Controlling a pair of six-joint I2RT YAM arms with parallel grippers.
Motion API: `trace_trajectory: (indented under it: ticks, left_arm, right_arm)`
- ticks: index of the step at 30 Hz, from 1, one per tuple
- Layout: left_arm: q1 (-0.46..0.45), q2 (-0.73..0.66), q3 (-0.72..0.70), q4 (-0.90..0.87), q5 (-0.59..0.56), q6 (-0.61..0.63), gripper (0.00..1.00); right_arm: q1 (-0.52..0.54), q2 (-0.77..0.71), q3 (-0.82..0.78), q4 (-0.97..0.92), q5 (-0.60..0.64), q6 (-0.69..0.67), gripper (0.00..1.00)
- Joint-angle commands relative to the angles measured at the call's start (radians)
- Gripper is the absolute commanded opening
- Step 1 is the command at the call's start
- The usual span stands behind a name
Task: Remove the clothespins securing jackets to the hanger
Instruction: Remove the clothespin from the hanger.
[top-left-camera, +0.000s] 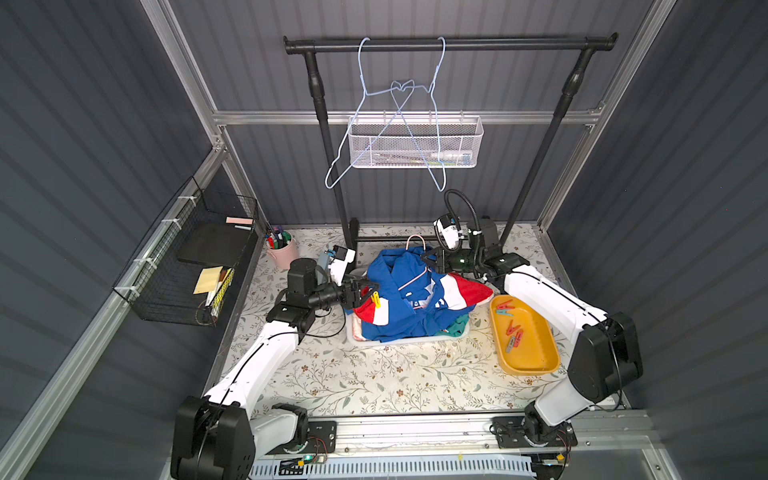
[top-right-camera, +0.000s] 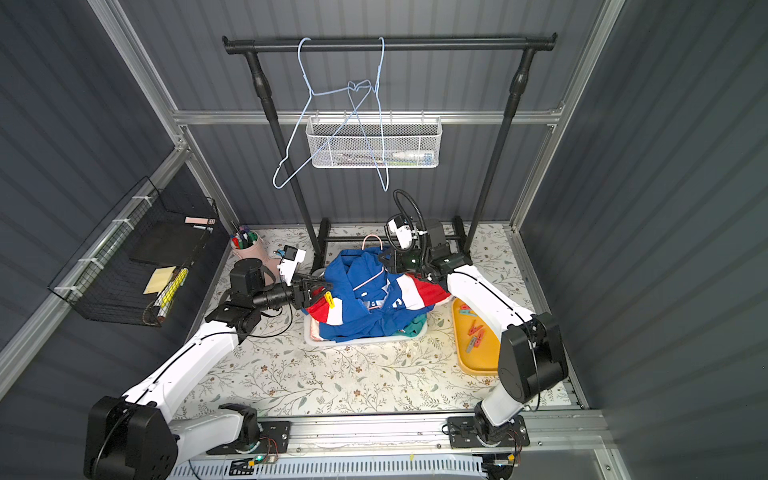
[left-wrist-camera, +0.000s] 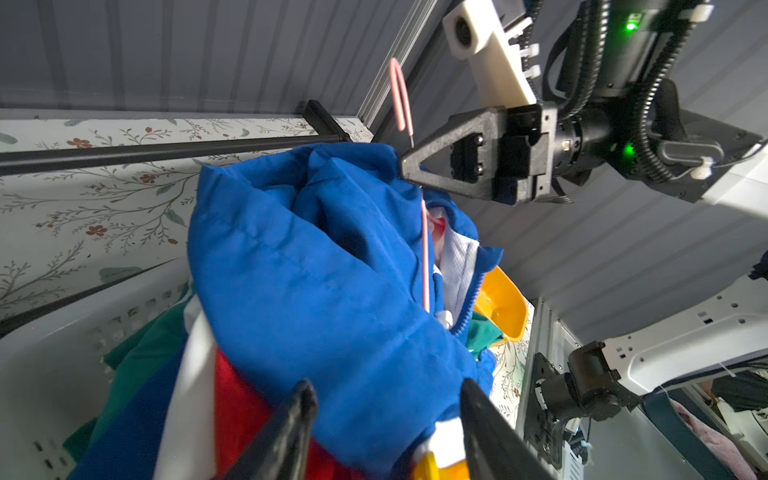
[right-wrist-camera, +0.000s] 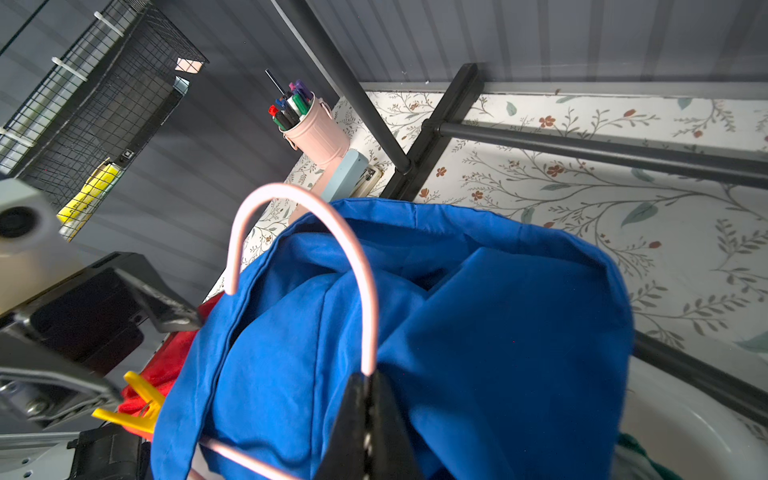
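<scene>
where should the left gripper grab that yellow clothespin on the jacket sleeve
Squeeze the yellow clothespin by its two splayed handle ends, which stick out free of the red sleeve. Come from the left gripper side; its jaws stand open beside it.

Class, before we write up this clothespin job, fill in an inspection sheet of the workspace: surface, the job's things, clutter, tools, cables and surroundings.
Surface: floral tabletop, flat.
Job's things: red-white-blue jacket on a pink hanger, heaped over a white basket; yellow clothespin on its red-and-white part; loose clothespins in the yellow tray.
Clutter: pink cup of markers; black wire basket on the side wall.
Tools: left tool open beside the yellow clothespin; right tool shut on the pink hanger.
Cables: black hose looped above the right wrist.
Surroundings: black garment rail with two pale blue hangers; white mesh basket behind.
</scene>
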Motion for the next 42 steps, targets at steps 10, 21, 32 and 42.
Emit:
trace_trajectory:
  ticks: [10,21,32,42]
  left_arm:
    - [-0.016,-0.045,-0.013,-0.03,-0.016,0.038,0.67]
    - [-0.051,-0.01,0.002,-0.072,-0.077,0.066,0.62]
    - [-0.061,-0.003,0.0,-0.079,-0.079,0.064,0.38]
    - [-0.061,-0.009,-0.024,-0.029,0.014,-0.001,0.13]
  right_arm:
    - [-0.013,0.035,0.015,-0.015,-0.029,0.003,0.0]
    - [-0.014,0.043,0.027,-0.015,-0.04,0.009,0.0]
    - [-0.014,0.045,0.031,-0.015,-0.047,0.013,0.0]
    - [-0.016,0.038,0.031,-0.021,-0.039,0.008,0.0]
